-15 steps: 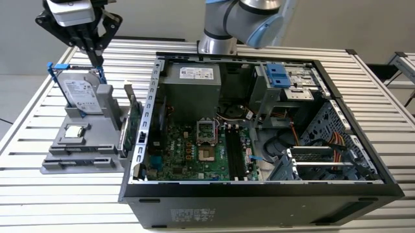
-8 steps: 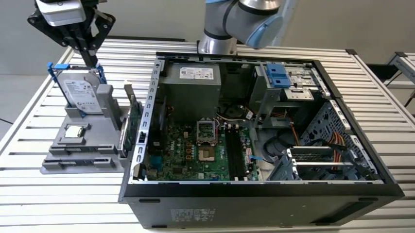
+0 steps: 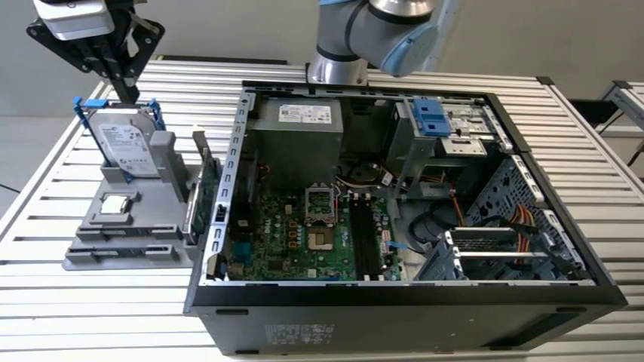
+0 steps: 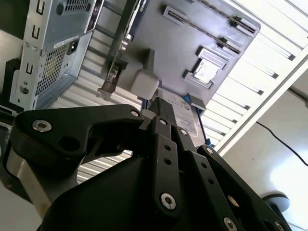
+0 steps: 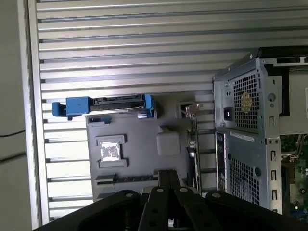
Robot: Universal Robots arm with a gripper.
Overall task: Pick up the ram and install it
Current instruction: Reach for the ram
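The ram [image 5: 126,179], a thin narrow stick seen edge-on as a dark line, stands in a slot of the grey moulded plastic holder [image 3: 151,219], its long axis running parallel to the broad face of the silver hard drive in blue rails [image 3: 129,147]. The small square silver processor chip [image 3: 118,204] sits in a recess between the two. A green expansion card with metal bracket [image 3: 207,188] stands upright at the holder's side nearest the open black steel computer case [image 3: 403,290]. The black claw [image 3: 129,92] hangs above the hard drive, fingers pressed together, well apart from the ram. All rest on a ribbed aluminium desk [image 3: 101,317]
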